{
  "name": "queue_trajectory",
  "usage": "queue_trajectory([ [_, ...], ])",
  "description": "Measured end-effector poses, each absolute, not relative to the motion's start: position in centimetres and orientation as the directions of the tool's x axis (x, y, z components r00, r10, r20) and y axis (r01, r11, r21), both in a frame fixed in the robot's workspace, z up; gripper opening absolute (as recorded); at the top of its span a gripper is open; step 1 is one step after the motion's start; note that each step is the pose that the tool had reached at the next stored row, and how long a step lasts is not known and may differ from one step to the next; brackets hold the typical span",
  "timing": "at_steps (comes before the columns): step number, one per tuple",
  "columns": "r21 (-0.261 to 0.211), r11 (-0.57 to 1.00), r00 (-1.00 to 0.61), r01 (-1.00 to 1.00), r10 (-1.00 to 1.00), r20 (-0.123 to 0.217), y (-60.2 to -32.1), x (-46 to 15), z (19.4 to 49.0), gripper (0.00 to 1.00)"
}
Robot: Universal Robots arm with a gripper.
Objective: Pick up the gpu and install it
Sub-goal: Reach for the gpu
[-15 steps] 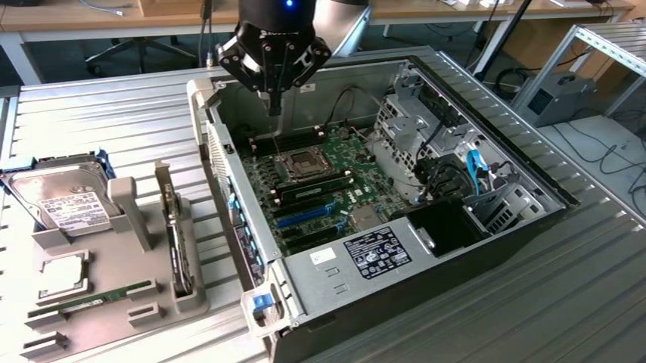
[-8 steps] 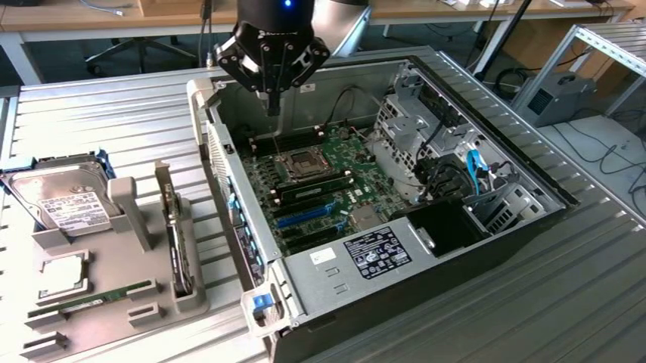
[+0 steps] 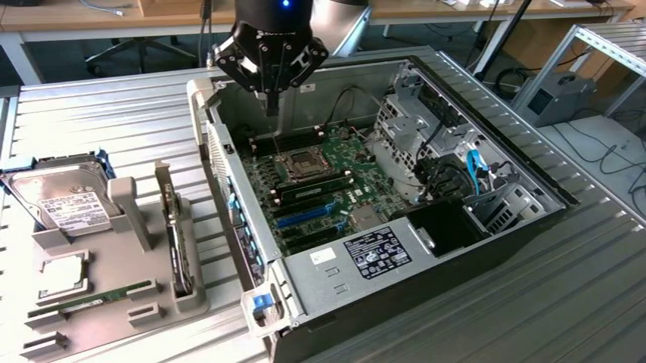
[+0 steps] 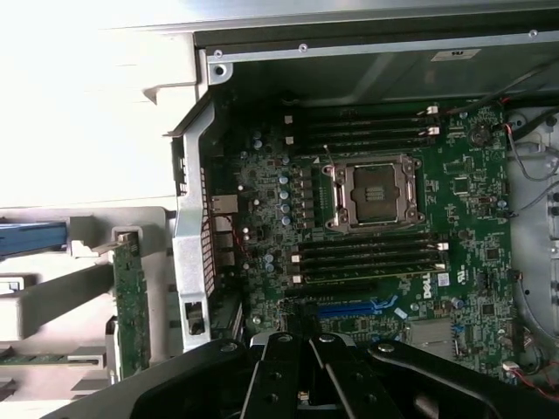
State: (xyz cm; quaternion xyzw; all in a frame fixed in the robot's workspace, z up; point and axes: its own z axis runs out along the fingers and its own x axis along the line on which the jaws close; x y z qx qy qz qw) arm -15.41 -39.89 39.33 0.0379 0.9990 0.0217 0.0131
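Note:
The gpu (image 3: 180,246) is a thin black card with a green edge. It stands on edge in a slot of the grey holder (image 3: 111,318) at the exterior view's left. In the wrist view the gpu (image 4: 131,305) appears as a green strip beside the case wall. My gripper (image 3: 271,104) hangs above the back of the open computer case (image 3: 404,257), well away from the card. Its fingers are shut and point down with nothing between them. The motherboard (image 4: 376,253) with its blue slot (image 4: 354,307) lies below the gripper (image 4: 301,384).
A silver hard drive (image 3: 60,200), a processor chip (image 3: 60,271) and a slim green memory stick (image 3: 91,299) sit on the same holder. Drive cages and cables (image 3: 454,166) fill the case's far side. The ribbed metal table (image 3: 565,302) extends around it.

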Motion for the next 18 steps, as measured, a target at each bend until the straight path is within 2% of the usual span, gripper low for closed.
queue_trajectory([
  [18, 0.044, 0.996, -0.997, 0.075, 0.076, -0.025, -39.89, -15.96, 39.33, 0.11],
])
